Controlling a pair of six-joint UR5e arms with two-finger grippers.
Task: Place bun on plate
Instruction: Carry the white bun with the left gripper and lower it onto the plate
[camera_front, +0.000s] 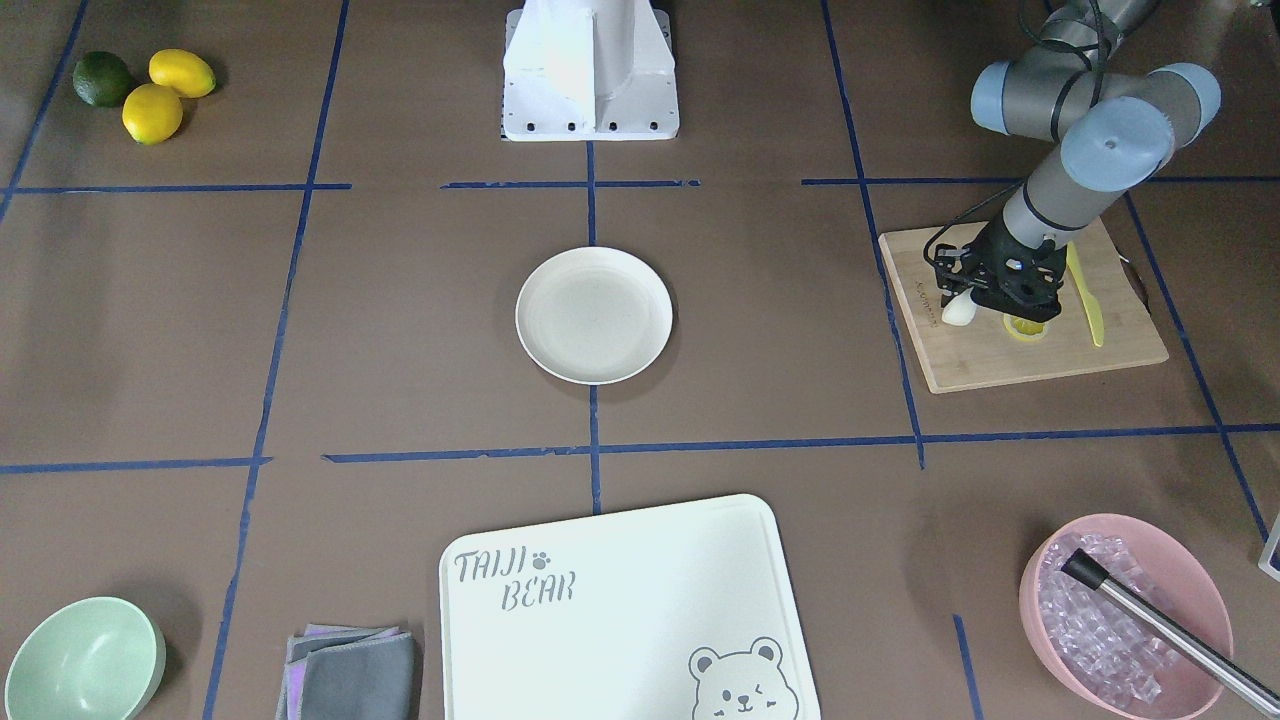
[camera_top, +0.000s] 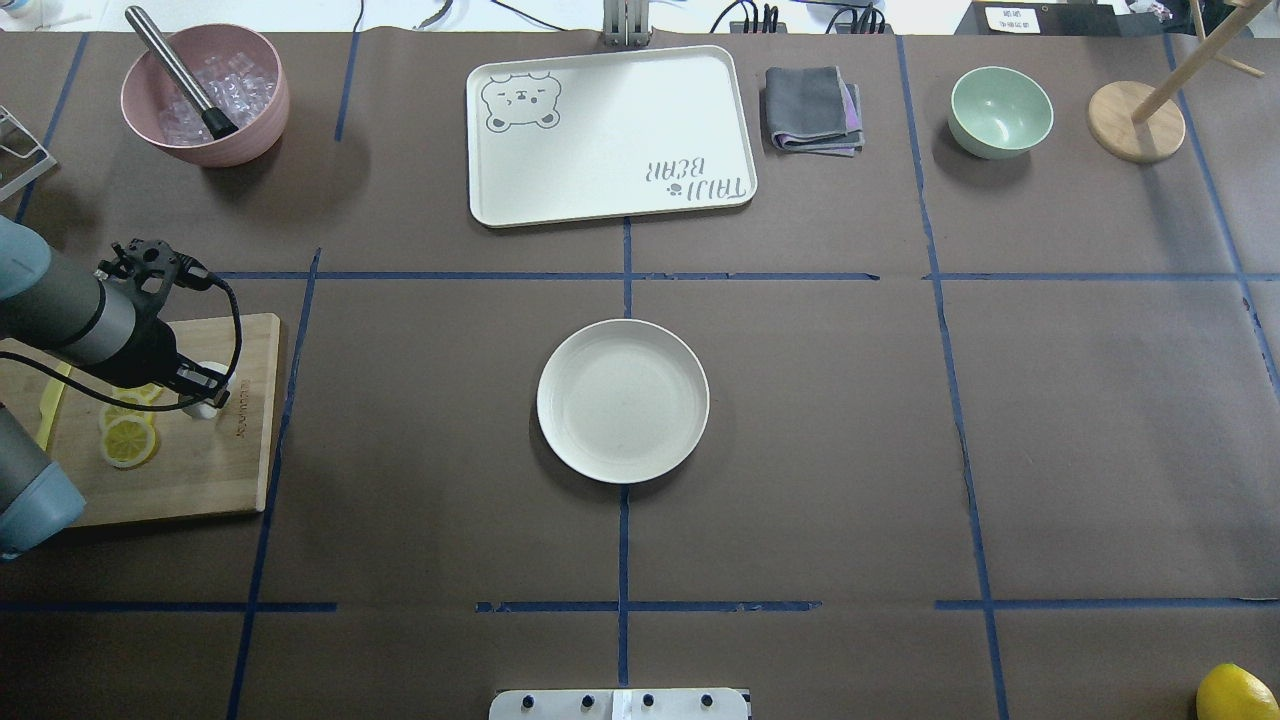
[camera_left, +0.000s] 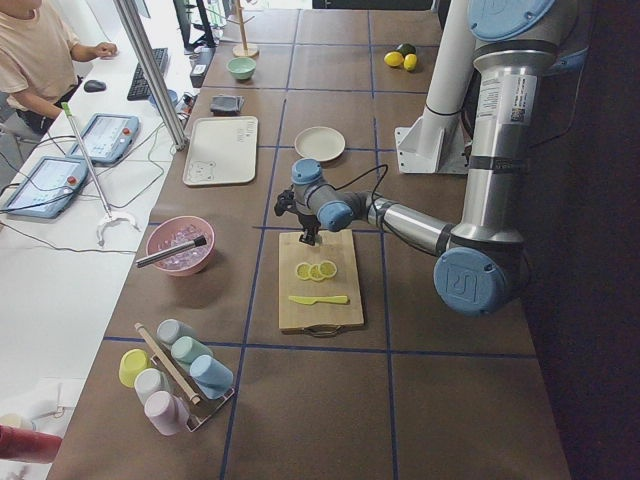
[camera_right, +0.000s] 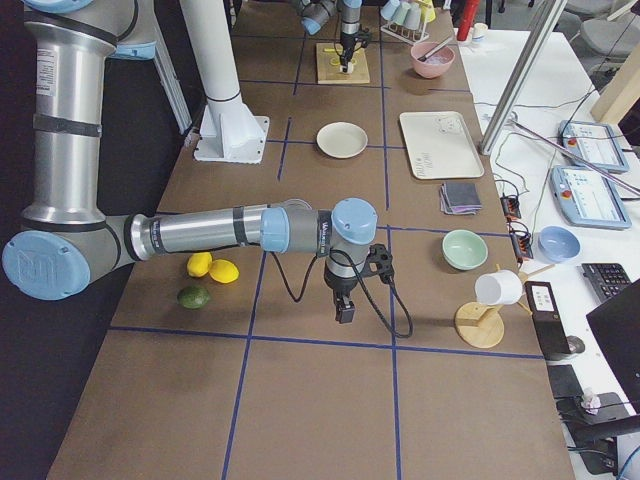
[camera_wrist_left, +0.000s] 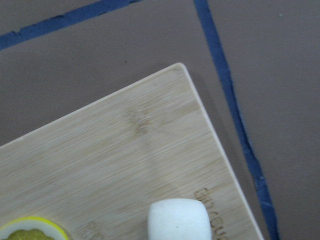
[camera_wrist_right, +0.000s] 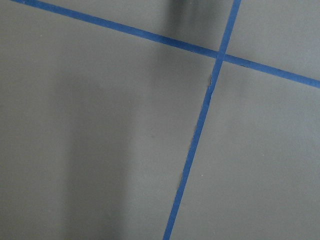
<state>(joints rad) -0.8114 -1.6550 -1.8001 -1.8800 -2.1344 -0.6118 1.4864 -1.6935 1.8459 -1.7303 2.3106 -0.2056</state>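
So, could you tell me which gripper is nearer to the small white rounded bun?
Left. The left gripper hangs right at the small white bun over the wooden cutting board; the right gripper is far across the brown table, near the yellow lemons.

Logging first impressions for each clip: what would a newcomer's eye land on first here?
The left pincer, low over the wooden board on the robot's left, right by the small white bun and the lemon slices. Then the empty cream plate at the table's centre, far from the bun.
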